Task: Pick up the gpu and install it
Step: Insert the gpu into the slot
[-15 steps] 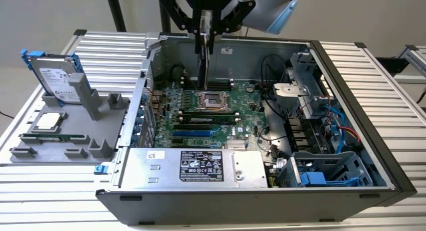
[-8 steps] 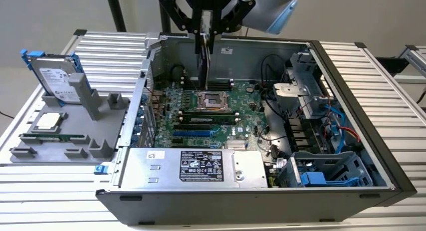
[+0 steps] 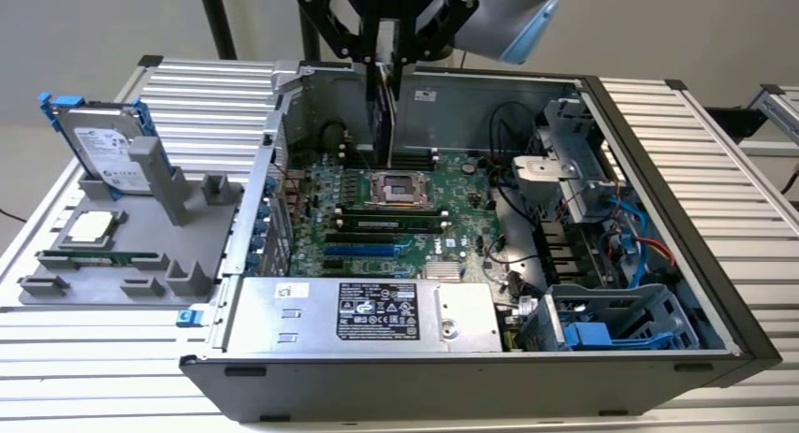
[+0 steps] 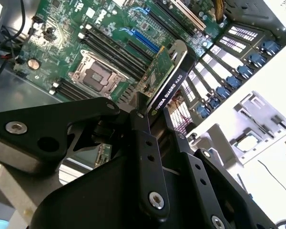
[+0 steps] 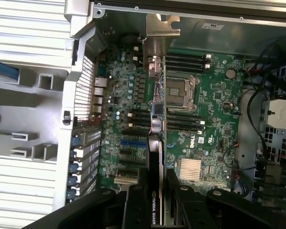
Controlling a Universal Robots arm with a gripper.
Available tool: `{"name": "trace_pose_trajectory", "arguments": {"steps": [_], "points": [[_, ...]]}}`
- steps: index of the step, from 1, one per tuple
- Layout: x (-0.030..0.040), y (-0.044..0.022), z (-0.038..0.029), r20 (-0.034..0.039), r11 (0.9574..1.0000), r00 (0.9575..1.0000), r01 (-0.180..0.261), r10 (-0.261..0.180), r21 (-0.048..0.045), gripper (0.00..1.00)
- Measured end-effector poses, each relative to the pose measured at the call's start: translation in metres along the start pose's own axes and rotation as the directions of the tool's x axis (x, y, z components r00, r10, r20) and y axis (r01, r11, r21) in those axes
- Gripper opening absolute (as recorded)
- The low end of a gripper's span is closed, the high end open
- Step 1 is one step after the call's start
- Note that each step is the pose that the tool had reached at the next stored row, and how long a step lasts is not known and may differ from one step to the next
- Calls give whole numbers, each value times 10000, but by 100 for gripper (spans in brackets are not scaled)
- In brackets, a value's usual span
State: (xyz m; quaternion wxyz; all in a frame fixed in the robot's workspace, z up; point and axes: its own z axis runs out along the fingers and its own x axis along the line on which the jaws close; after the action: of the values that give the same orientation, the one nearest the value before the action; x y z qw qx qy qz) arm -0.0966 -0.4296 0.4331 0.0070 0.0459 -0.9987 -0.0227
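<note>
I have the gripper (image 4: 155, 113) clamped on the gpu (image 4: 166, 78), holding it upright above the motherboard (image 3: 318, 209) inside the open computer case (image 3: 374, 388), at about twelve o'clock from the CPU socket (image 3: 402, 186) in the exterior view.

White lettering along the black edge of the gpu (image 4: 170, 91) in the second wrist view, and again on that edge of the gpu (image 5: 154, 213) in the first wrist view. Large black label (image 3: 384, 315) on the power supply (image 3: 284, 323), crowded with marks and print too fine to read. Printed face on the hard drive (image 3: 97, 138), likewise unreadable. Small white logo on the motherboard (image 5: 214, 119).
</note>
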Motion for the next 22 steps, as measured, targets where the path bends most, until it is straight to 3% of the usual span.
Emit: {"name": "trace_pose_trajectory", "arguments": {"steps": [11,22], "points": [[0,0,-2,-32,9977,9977,678,-678,8,0],[0,0,-5,-65,9904,9904,1381,-1381,13,0]]}}
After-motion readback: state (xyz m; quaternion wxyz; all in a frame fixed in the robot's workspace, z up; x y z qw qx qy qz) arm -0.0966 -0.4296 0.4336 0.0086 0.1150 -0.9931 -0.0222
